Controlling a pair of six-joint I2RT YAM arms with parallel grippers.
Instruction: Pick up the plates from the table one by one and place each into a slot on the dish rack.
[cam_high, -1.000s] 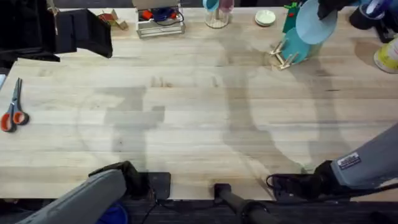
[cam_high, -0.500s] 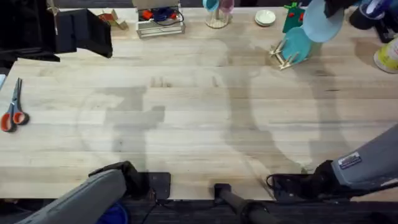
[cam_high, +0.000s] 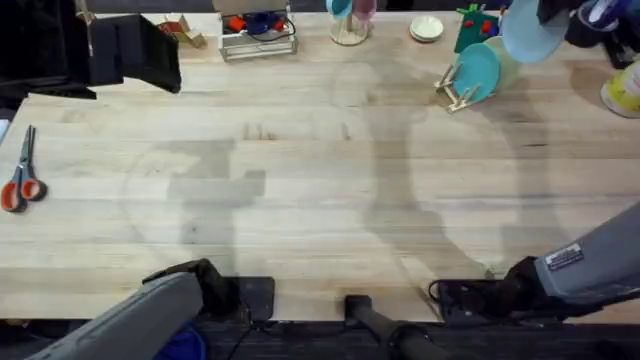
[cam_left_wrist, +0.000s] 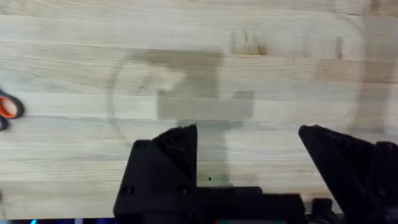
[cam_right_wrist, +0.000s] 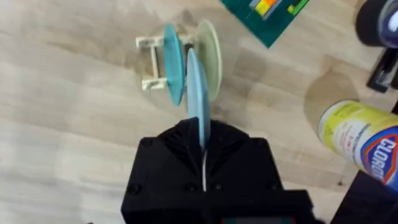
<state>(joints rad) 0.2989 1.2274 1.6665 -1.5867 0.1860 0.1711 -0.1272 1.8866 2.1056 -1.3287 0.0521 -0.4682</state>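
Note:
My right gripper (cam_right_wrist: 202, 134) is shut on the light blue plate (cam_right_wrist: 198, 99), holding it on edge above the dish rack (cam_right_wrist: 149, 62). From overhead that light blue plate (cam_high: 533, 30) hangs at the table's far right, just beyond the dish rack (cam_high: 455, 92). A teal plate (cam_high: 478, 70) stands upright in a slot, and a pale cream plate (cam_right_wrist: 212, 53) stands in the slot behind the teal plate (cam_right_wrist: 173, 62). Over bare table (cam_left_wrist: 199, 62), my left gripper (cam_left_wrist: 249, 158) stands open and holds nothing.
Orange-handled scissors (cam_high: 20, 180) lie at the left edge. Along the back stand a wire-frame tray (cam_high: 258, 35), a glass (cam_high: 348, 25), a small white dish (cam_high: 426, 28) and a green box (cam_high: 470, 25). A yellow-white canister (cam_high: 625, 90) sits far right.
The right gripper has carried the light blue plate to the right and farther back, away from the teal plate. The left arm has not moved.

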